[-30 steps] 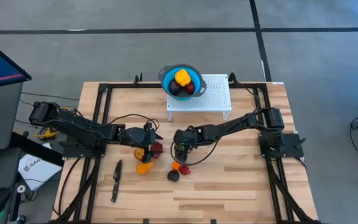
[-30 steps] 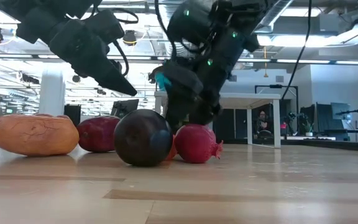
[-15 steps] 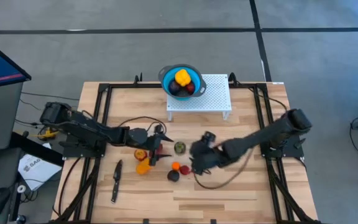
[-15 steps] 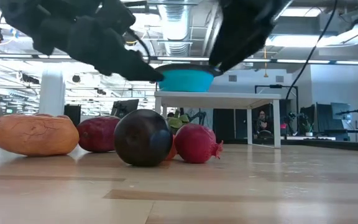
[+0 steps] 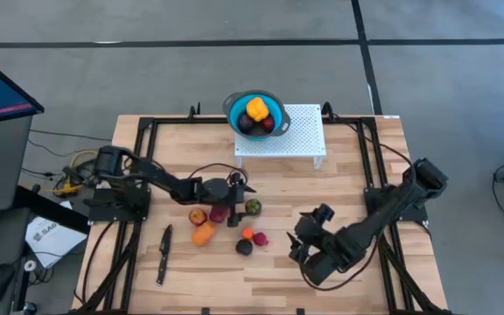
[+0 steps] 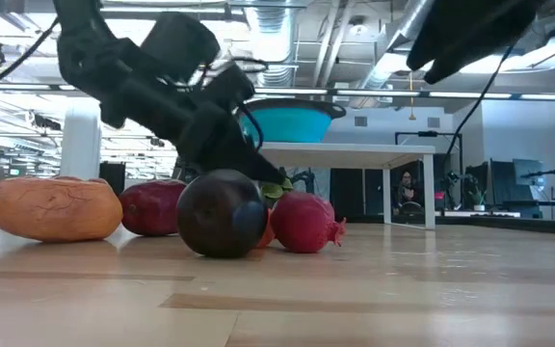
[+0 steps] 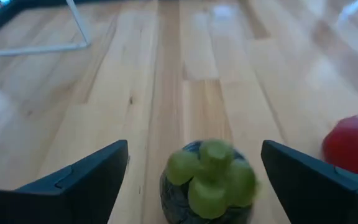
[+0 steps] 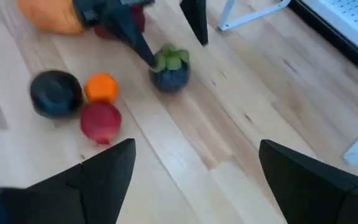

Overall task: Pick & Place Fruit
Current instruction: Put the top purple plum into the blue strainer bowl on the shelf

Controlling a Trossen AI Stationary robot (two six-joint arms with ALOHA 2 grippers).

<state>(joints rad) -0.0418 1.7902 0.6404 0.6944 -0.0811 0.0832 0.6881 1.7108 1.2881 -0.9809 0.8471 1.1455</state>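
From above, the left gripper (image 5: 245, 199) reaches across the wooden table (image 5: 348, 166), its fingers spread on either side of a dark purple fruit with a green cap (image 5: 253, 207). Just beside that fruit lie a red fruit (image 5: 220, 213), a yellow-red fruit (image 5: 198, 216) and an orange fruit (image 5: 203, 234); a small orange fruit (image 5: 248, 234), a red pomegranate (image 5: 261, 239) and a near-black fruit (image 5: 244, 248) sit nearby. The blue bowl (image 5: 232, 108), on a white rack (image 5: 300, 140) well apart, holds three more. The right gripper (image 5: 309, 249) hovers open, away from the purple fruit.

At table level, the near-black fruit (image 6: 223, 213) fronts the pomegranate (image 6: 305, 222).

The left wrist view shows the green-capped fruit (image 7: 211, 182) between the parted fingers (image 7: 86, 174).

The right wrist view shows its fingers (image 8: 107, 171) wide apart, the green-capped fruit (image 8: 170, 70) beyond.
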